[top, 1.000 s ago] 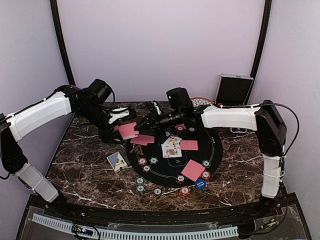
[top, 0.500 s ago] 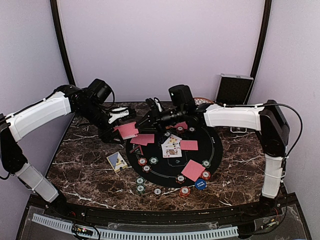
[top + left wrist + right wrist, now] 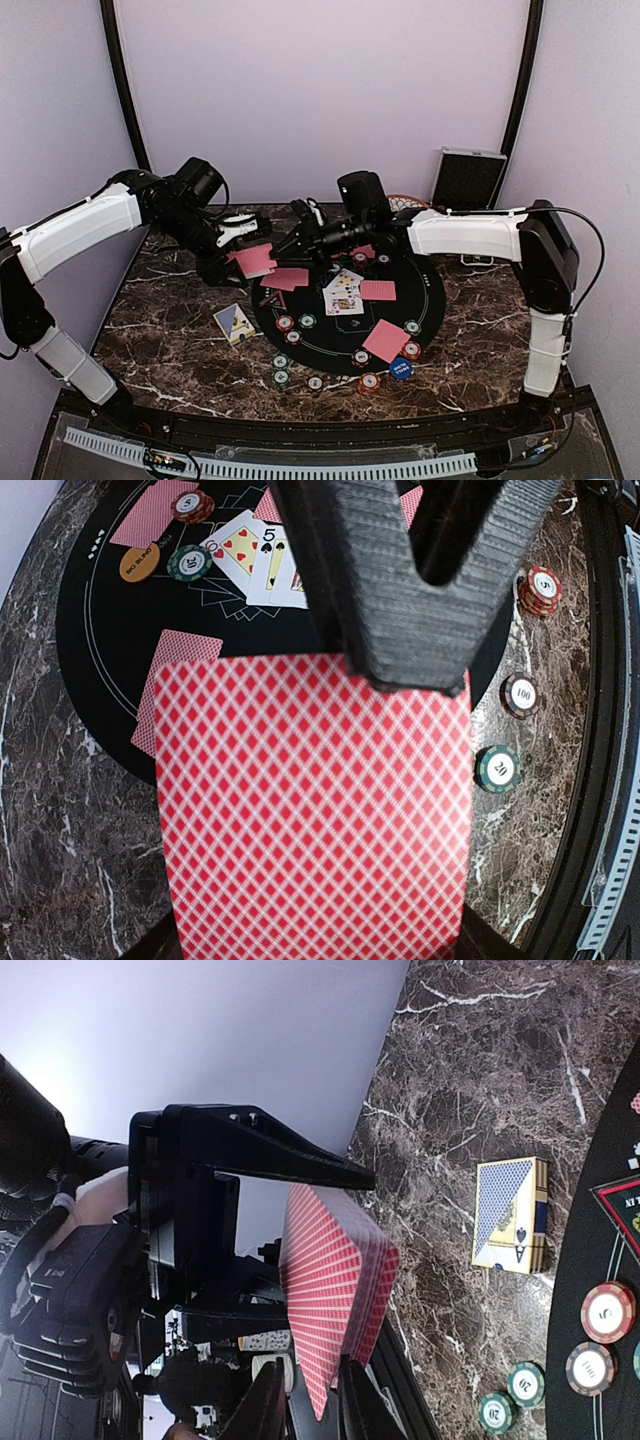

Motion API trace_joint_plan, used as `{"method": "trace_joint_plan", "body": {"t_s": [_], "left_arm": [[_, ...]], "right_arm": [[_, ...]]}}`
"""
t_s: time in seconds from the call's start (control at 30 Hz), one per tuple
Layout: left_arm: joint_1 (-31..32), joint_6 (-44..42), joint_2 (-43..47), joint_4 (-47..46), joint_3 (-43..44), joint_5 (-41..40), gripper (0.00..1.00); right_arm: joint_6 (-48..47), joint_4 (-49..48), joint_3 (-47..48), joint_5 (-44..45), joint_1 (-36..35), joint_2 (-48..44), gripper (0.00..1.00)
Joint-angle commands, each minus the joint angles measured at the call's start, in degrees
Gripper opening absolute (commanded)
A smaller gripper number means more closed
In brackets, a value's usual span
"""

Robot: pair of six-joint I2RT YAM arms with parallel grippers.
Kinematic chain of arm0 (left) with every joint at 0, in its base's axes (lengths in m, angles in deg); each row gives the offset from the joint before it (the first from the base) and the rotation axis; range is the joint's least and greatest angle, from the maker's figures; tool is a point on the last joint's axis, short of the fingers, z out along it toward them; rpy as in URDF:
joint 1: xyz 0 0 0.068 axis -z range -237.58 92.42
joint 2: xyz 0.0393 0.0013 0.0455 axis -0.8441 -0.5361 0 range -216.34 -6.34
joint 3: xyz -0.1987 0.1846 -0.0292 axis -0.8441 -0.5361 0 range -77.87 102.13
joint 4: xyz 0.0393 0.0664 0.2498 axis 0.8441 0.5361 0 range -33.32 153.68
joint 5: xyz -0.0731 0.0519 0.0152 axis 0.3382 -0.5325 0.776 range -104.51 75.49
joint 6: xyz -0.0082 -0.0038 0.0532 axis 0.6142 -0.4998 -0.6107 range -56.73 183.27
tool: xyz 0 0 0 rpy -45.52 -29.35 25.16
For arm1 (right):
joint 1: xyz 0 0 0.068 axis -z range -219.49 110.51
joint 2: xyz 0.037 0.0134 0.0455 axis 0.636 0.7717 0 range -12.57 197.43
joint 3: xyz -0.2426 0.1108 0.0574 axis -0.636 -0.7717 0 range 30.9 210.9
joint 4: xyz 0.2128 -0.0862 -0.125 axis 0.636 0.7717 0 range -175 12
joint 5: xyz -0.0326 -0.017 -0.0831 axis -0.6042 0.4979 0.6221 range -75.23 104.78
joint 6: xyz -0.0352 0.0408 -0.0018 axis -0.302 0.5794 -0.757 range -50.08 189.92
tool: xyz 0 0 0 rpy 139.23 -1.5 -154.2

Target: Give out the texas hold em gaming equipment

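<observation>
The right gripper (image 3: 305, 1405) is about to pinch shut on the top card (image 3: 318, 1310) of the deck (image 3: 378, 1270) clamped in the left gripper (image 3: 238, 258), so another card looks ready to deal

Card deck (image 3: 315, 810) btwn left gripper (image 3: 250, 258) jaws; right gripper (image 3: 308, 1405) fingertips straddle deck's edge; card box (image 3: 511, 1215) & chips (image 3: 497, 1410) on table (image 3: 480, 1080) below jaws.

Lilac walls (image 3: 320, 90), dk marble table (image 3: 170, 350) (white-veined)
</observation>
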Motion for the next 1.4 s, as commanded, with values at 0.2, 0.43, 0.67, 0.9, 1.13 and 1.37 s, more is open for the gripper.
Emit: {"method": "trace_joint_plan", "body": {"t_s": [0.2,0.43,0.67,0.9,1.13,1.37], "left_arm": [[-0.1,-0.2,3.0,-0.4,-0.6,0.0,0.0],[-0.2,-0.3,3.0,-0.6,-0.6,-0.3,0.0],[-0.2,-0.4,3.1,-0.6,-0.6,-0.7,0.0],[-0.2,-0.6,3.0,-0.6,-0.9,-1.1,0.0],[-0.2,-0.8,2.5,-0.6,-1.0,-1.3,0.0],[-0.3,-0.8,1.9,-0.4,-0.8,-1.4,0.0]], "right_arm": [[0.9,-2.8,0.7,-2.1,-0.5,0.6,0.15],[3.3,-6.2,-0.3,-3.2,-0.1,0.3,0.01],[4.5,-8.1,-1.8,-3.8,1.3,-1.5,0.0],[6.0,-10.9,-7.5,-4.3,4.9,-6.0,0.0],[6.5,-13.4,-17.1,-4.7,9.9,-12.8,0.0],[2.3,-9.5,-26.6,-4.5,16.3,-18.8,0.0]]}}
